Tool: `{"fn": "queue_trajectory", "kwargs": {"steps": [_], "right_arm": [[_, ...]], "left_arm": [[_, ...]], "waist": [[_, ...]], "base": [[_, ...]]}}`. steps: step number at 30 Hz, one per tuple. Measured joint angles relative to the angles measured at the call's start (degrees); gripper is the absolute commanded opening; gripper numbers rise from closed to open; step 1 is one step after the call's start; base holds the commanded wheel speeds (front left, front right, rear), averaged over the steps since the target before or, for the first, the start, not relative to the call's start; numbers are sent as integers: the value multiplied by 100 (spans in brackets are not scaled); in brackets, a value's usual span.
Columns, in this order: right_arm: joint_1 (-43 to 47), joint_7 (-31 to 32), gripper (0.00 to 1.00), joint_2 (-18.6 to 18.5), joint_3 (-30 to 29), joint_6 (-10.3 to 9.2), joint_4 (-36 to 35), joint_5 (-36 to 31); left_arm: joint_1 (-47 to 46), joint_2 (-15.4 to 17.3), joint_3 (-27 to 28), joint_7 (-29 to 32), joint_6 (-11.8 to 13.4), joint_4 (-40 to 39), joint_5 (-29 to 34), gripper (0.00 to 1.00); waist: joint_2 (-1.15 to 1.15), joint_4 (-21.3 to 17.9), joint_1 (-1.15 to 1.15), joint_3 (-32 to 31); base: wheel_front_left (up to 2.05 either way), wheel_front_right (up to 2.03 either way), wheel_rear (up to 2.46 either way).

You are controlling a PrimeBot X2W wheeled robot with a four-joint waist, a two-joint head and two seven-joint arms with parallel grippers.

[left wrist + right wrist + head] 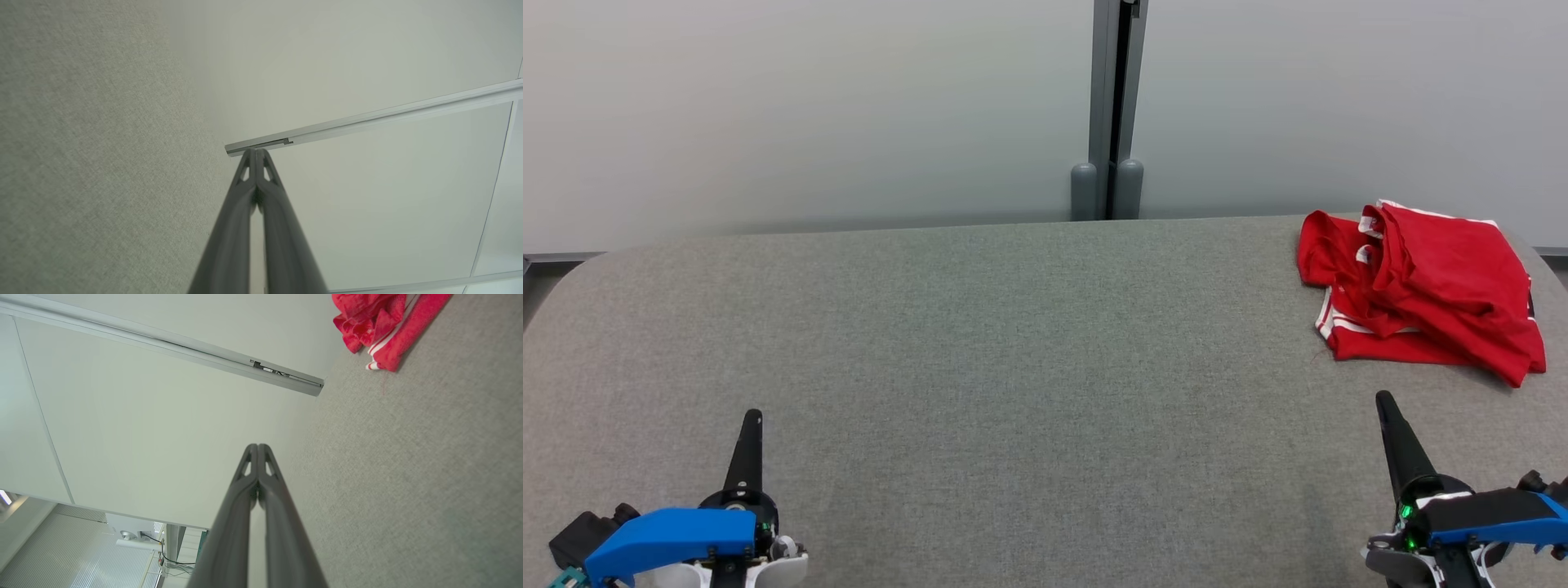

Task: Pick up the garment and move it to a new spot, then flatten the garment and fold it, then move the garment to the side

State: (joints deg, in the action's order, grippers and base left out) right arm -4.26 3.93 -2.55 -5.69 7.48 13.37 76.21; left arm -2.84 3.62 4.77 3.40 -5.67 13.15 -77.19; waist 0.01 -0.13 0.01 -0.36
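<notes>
Quick status from me: both sets of fingers are pinched all the way closed and there's nothing in either.

My left gripper sits low over the grey fabric table, fingers pressed together right up to the tips and pointing at the far edge. My right gripper is the same deal: tips touching, empty, leaning a little toward the left one.

The garment is red with white trim, crumpled into a loose heap on the table. It's ahead of my right fingers and a bit to their outer side. It's near but not touching, with a strip of bare table between the tips and the closest red fold. From my left fingers it's well apart, way over on the other side.

In the right wrist view the heap sits past my fingertips, by the table's far edge where the pale wall panel begins. A grey post stands behind the table, roughly between my two grippers.
</notes>
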Motion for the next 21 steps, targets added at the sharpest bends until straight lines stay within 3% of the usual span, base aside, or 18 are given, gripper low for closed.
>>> {"fn": "queue_trajectory", "kwargs": {"steps": [21], "right_arm": [[-99,155,0,-4,-44,0,38,966]], "left_arm": [[-202,-41,100,183,-96,57,-916,0]], "waist": [[-1,8,-1,31]], "base": [[0,0,0]]}}
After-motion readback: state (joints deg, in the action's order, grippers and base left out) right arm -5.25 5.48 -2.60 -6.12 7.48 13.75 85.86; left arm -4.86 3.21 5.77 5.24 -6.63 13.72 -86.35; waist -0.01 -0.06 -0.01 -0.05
